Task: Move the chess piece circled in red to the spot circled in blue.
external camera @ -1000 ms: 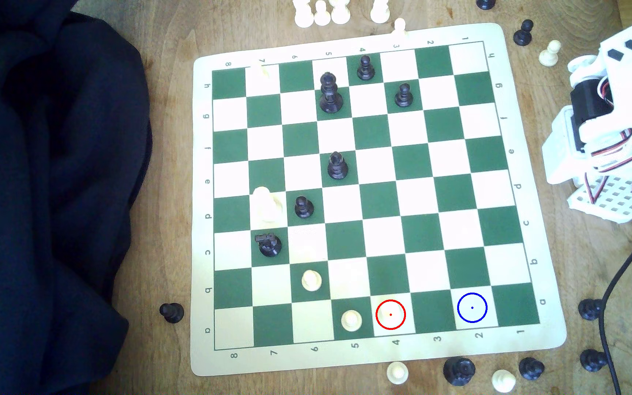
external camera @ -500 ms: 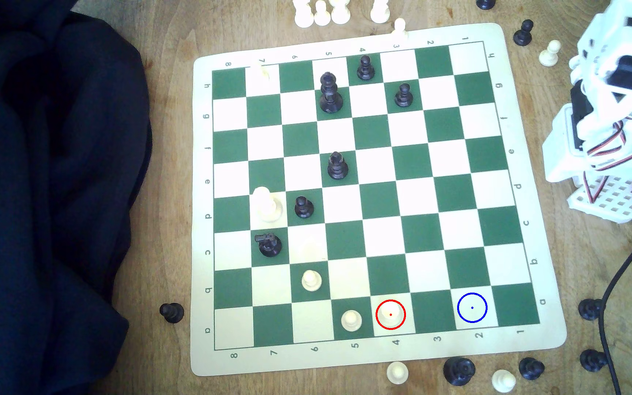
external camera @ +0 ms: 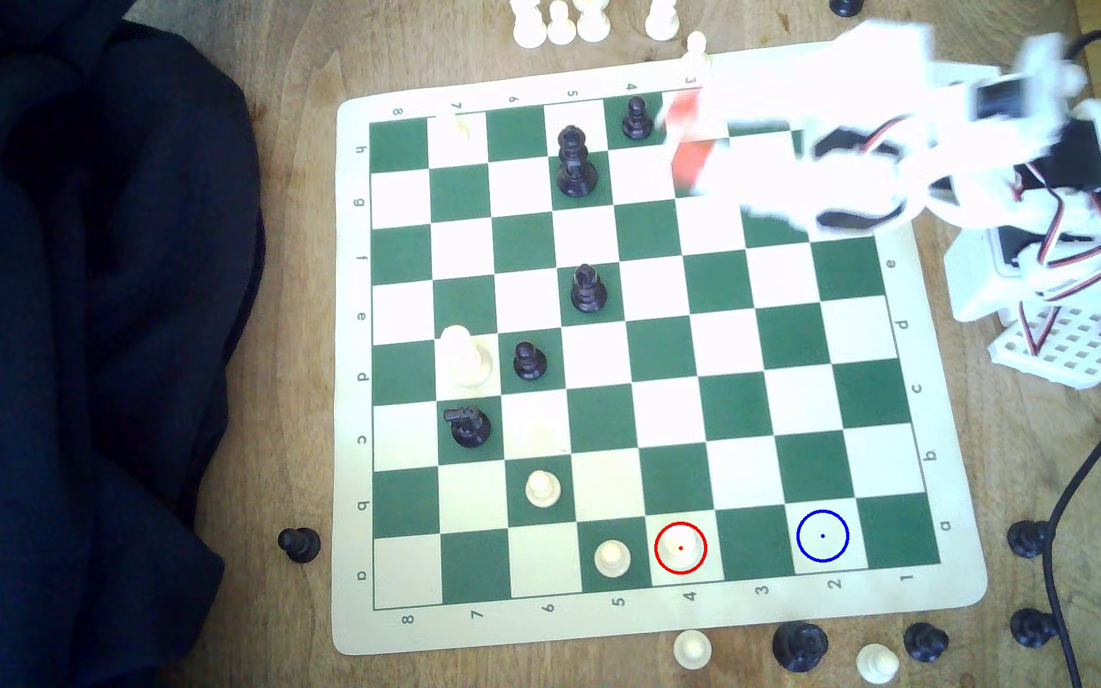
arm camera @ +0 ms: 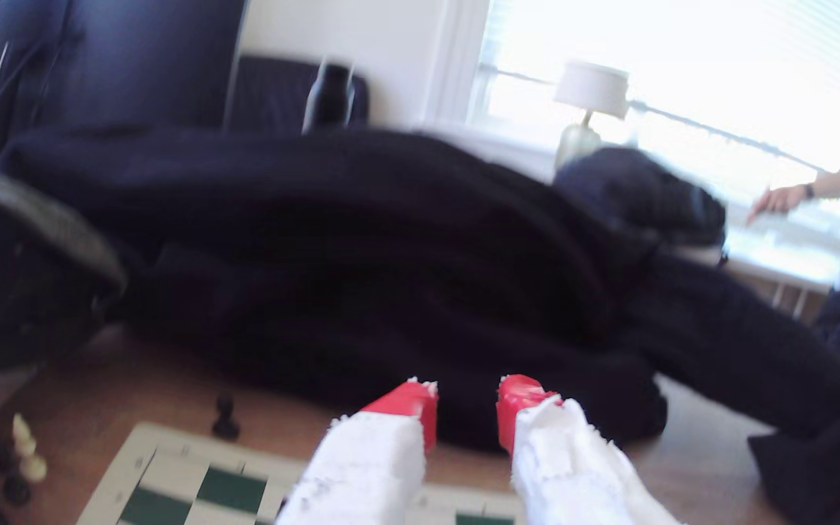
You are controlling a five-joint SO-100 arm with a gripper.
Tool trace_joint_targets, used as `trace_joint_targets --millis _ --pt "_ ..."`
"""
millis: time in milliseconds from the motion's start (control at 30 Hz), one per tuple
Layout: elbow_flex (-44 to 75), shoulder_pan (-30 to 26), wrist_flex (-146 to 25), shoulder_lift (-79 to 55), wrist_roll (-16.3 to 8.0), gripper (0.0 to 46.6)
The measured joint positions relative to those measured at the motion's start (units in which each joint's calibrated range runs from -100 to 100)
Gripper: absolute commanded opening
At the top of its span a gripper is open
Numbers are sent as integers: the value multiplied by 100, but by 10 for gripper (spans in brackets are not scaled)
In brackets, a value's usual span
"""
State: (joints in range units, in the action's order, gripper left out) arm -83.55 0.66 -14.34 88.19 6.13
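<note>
The chess piece circled in red (external camera: pixel 680 546) is a cream-white pawn on a white square in the board's near row, inside a red ring. Two squares toward the exterior view's right lies the spot circled in blue (external camera: pixel 822 536), a bare white square. My gripper (external camera: pixel 678 137) hangs blurred over the board's far right part, a long way from both. In the wrist view the gripper (arm camera: pixel 466 404) is open, and nothing sits between its red-tipped fingers (arm camera: pixel 410 401).
Another white pawn (external camera: pixel 612 558) stands right beside the circled one, and a third (external camera: pixel 542 488) is up-left. Black pieces (external camera: pixel 587 289) dot the board (external camera: pixel 958 595). Loose pieces (external camera: pixel 799 645) ring the mat. Dark cloth (external camera: pixel 84 344) covers the left; a black cable (external camera: pixel 1091 456) runs on the right.
The arm has swung from its folded pose at the right edge out over the board's far right corner, now covering the black pawn there. No piece has moved.
</note>
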Motion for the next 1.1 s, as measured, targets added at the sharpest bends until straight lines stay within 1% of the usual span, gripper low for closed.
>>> trace_joint_targets --millis 100,133,167,233,300,400,500,567,667,733,833,867,933,1100 --pt "587 -243 -988 -478 -15 133" --pt "949 -479 -1586 -788 -24 136" --pt "1121 -590 -1873 -938 -44 139" --pt "1419 -730 -2319 -1207 -98 146" --pt "1744 -1047 -2789 -1525 -83 154" --pt "2259 -1313 -3378 -2103 -161 164" --pt "2594 -1527 -3625 -2564 -176 162" --pt "2901 -1704 -3737 -3217 -215 163" --pt "3109 -1814 -3825 -3745 -254 159" --pt "3272 -2035 -3880 -4290 -259 158" --pt "3425 -2139 -3880 -4767 -283 151" --pt "3479 -2190 -3841 -5103 -342 152" --pt "3534 -2257 -3769 -5337 -352 155" --pt "3931 -2434 -3522 -6108 -479 156"
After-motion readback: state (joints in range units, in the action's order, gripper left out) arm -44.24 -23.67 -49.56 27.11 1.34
